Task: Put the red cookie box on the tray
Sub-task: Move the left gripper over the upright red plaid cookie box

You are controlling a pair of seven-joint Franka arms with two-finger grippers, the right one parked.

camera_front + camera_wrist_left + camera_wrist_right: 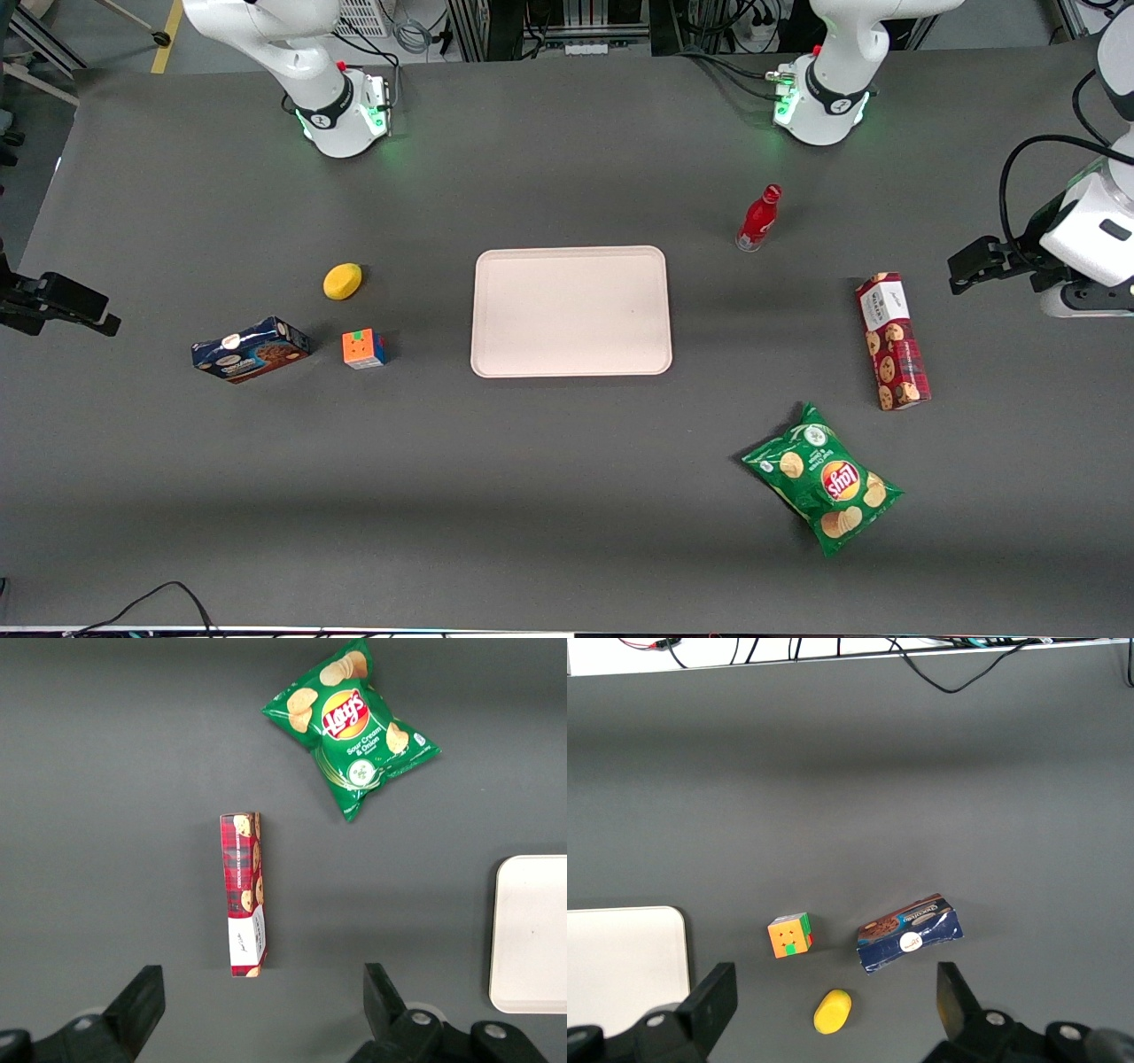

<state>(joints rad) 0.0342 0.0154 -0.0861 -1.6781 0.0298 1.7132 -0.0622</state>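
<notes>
Evidently nothing of the task is done yet: the red cookie box (893,341) lies flat on the dark desk (567,496) toward the working arm's end, well apart from the tray (570,311), which carries nothing. All of it remains: reaching down, gripping the carton, carrying it over and setting it on the tray.

The left arm's pincer (261,1010) hovers high above the box, its 2 fingers (142,1001) spread wide with nothing between them; seen from the wrist, the carton (244,895) sits between the fingers' line, touched by neither.

The box is a long, narrow cardboard carton in red tartan, printed with cookies, with a white label at 1 end; its flat, stiff faces should suit a grip across the narrow width. The tray is a smooth, pale pinkish-beige rectangle with rounded corners and a low raised rim. Near the box lie a crinkly green chip bag (823,478) and, farther from the front camera, a glossy red bottle (759,218).
</notes>
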